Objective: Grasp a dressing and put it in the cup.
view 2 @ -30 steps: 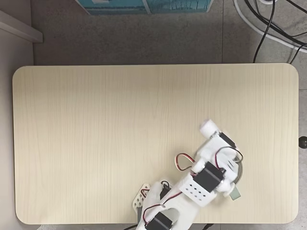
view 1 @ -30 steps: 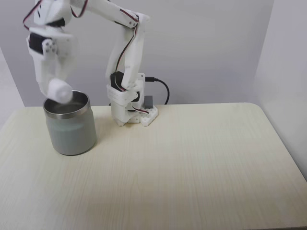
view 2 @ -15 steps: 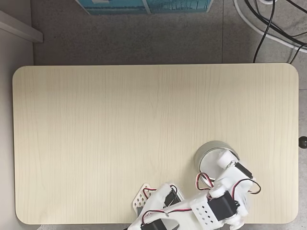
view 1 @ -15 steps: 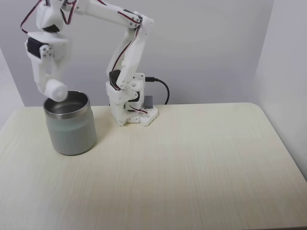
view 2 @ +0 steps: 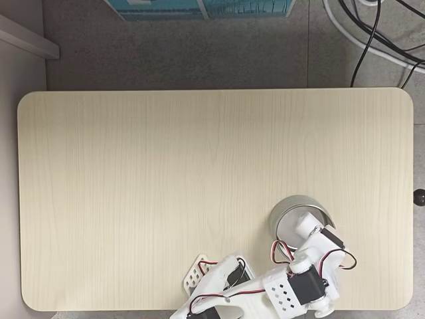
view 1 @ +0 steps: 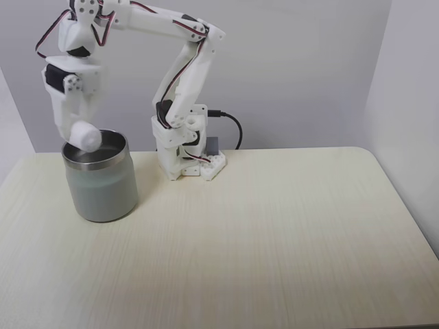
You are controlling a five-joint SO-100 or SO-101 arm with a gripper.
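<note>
In a fixed view the end effector (view 1: 81,134) grips the dressing (view 1: 85,136) just above the cup (view 1: 100,184) at the table's (view 1: 274,233) nine o'clock side, and in another fixed view the dressing (view 2: 306,224) hangs over the cup's (view 2: 285,211) mouth toward five o'clock, no writing legible.

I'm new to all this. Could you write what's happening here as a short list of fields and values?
Arm: white, base bolted at the table's back edge
Gripper: shut on the dressing
Dressing: small white roll, held above the cup's mouth, also seen from above
Cup: grey-green, steel rim, upright on the table
Progress: dressing not yet released
</note>
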